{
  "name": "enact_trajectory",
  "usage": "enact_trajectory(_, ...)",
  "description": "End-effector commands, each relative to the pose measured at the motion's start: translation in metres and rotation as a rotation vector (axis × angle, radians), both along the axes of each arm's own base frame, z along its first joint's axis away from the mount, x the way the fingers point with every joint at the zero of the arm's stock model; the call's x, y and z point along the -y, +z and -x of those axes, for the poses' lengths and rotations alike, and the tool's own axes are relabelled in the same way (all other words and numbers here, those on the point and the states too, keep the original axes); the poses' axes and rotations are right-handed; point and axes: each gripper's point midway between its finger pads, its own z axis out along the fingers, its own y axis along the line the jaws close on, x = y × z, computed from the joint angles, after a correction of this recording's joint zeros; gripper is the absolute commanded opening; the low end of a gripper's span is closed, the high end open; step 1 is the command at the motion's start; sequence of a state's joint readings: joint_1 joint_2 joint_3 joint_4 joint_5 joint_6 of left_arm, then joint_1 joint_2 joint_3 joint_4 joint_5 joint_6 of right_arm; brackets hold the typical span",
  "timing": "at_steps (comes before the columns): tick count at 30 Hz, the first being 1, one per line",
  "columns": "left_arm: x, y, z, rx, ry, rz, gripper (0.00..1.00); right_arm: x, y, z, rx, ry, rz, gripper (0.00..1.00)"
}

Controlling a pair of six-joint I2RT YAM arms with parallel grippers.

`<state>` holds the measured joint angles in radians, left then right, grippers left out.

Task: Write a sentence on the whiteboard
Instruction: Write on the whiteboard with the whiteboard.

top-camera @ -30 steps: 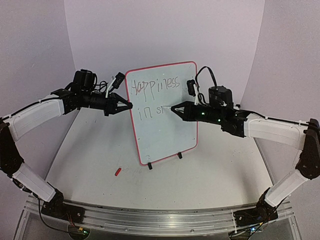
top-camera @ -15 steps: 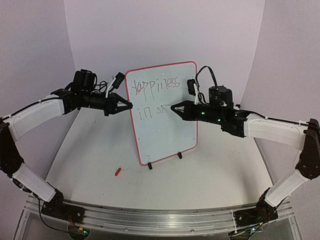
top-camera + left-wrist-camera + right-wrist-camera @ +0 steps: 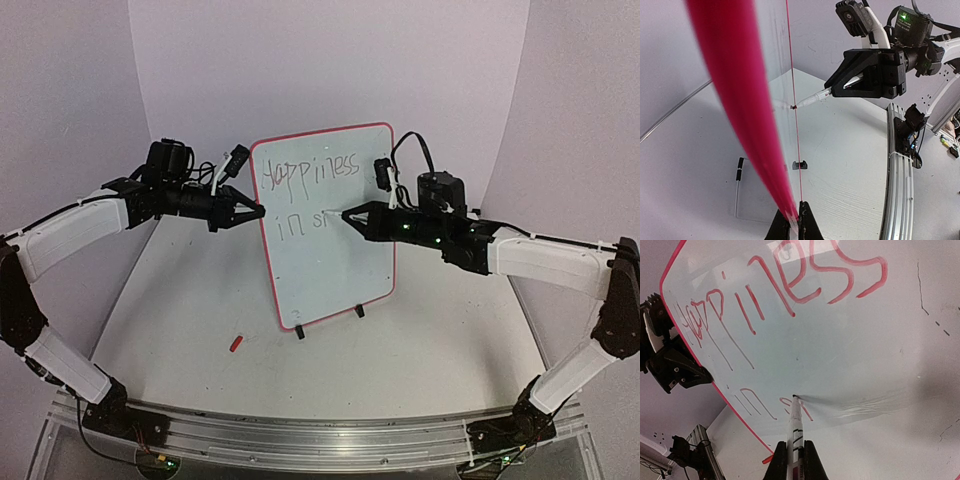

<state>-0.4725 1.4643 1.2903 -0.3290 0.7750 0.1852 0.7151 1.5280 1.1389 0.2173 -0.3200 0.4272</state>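
A glossy white rectangular whiteboard (image 3: 335, 265) with rounded corners and a thin red-pink rim stands in portrait orientation near the middle of a pale table (image 3: 180, 300). Two small black clips (image 3: 299, 331) hold its lower edge.

Seen from above, a handwritten sentence (image 3: 310, 172) fills the board's upper half in thin marker strokes. The top line reads "Happiness"; its first letter looks reddish and the rest dark. Below it, toward the left, a second line reads "in", followed by one or two partly formed letters. The lower half of the board is bare white. In the right wrist view the same strokes appear red on the shiny surface, with light reflecting off it.

The left fingers (image 3: 245, 212) reach in from the left and are clamped on the whiteboard's left rim, level with the second line. The left wrist view shows the red edge pinched between them.

The right fingers (image 3: 365, 216) come in from the right, clenched around a slim white marker pen (image 3: 795, 427) with dark markings on its barrel. The pen's tip touches the board at the end of the second line.

A small red cap-like piece (image 3: 236, 343) lies on the table in front of the board, toward the left and apart from it.
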Motion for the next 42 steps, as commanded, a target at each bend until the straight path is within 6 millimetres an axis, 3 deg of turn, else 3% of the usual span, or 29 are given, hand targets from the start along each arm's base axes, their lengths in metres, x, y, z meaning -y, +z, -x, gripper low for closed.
enact_trajectory(1, -0.003, -0.051, 0.02, -0.136, -0.03, -0.138, 0.0, -0.003, 0.026, 0.001, 0.064, 0.018, -0.044, 0.0)
enact_trajectory(11, -0.003, -0.052, 0.02, -0.137, -0.029, -0.14, 0.0, 0.014, 0.045, 0.031, 0.104, 0.078, -0.054, 0.0)
enact_trajectory(16, -0.003, -0.05, 0.02, -0.129, -0.026, -0.14, 0.0, 0.02, 0.04, 0.033, 0.08, 0.12, -0.063, 0.0)
enact_trajectory(31, -0.003, -0.05, 0.02, -0.13, -0.027, -0.141, 0.0, 0.014, 0.003, 0.014, -0.004, 0.125, 0.005, 0.0)
enact_trajectory(42, -0.003, -0.05, 0.02, -0.132, -0.028, -0.14, 0.0, 0.018, -0.005, 0.001, -0.006, 0.056, 0.031, 0.0)
